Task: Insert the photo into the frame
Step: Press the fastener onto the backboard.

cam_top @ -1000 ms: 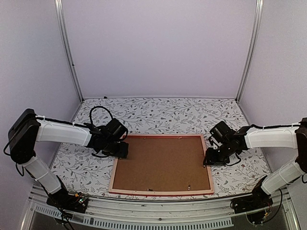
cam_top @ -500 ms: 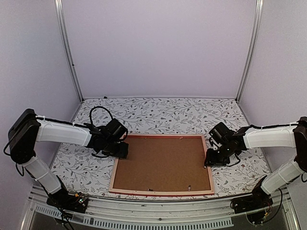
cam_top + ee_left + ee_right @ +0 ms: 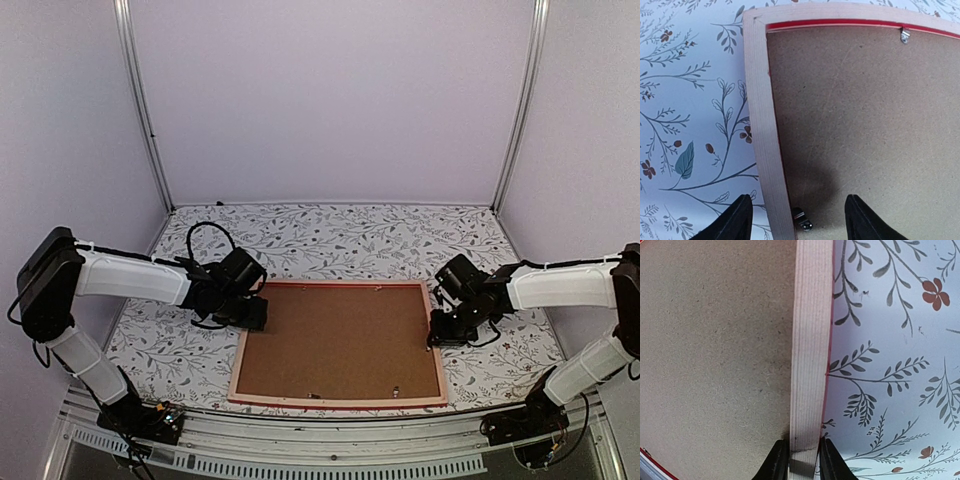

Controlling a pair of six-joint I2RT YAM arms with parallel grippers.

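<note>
The frame [image 3: 238,372] lies face down in the middle of the table, pale wood back up with a thin red edge. The plain brown backing board [image 3: 340,340] fills it. The photo is hidden. My left gripper [image 3: 252,313] is open over the frame's far left corner. In the left wrist view its fingers straddle the left rail [image 3: 762,125] without touching it, the gripper [image 3: 797,220] above a small metal clip [image 3: 803,220]. My right gripper [image 3: 438,334] is shut on the right rail [image 3: 810,365], one finger on each side [image 3: 802,460].
The table has a floral-patterned cloth [image 3: 340,240]. A second metal clip [image 3: 904,35] sits on the backing board's edge. Small clips also show along the near rail [image 3: 395,392]. Lilac walls and metal posts enclose the table on three sides.
The right gripper has shifted very slightly at the right rail. The frame and the left arm have not visibly moved.
</note>
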